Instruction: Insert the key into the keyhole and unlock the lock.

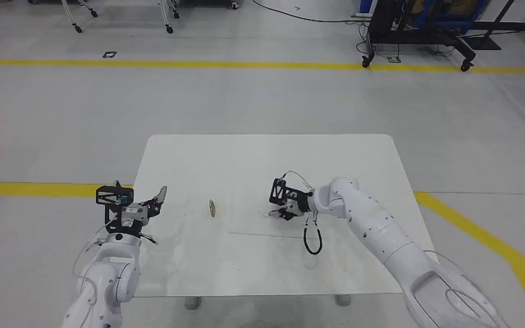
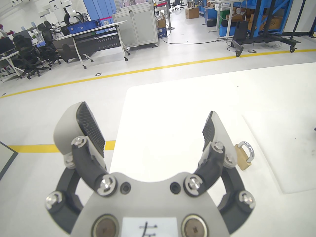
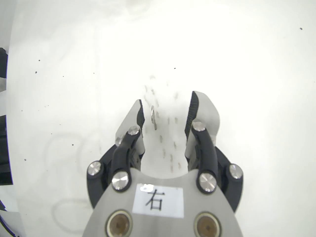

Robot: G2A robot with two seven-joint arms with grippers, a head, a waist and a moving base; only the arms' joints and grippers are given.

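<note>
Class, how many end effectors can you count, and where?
2. The left end effector hangs open at the table's left edge; the right end effector is open around the key. None hidden.

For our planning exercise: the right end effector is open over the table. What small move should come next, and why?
Probably close the right end effector on the small silver metal key: it lies ungrasped between the open jaws.
</note>
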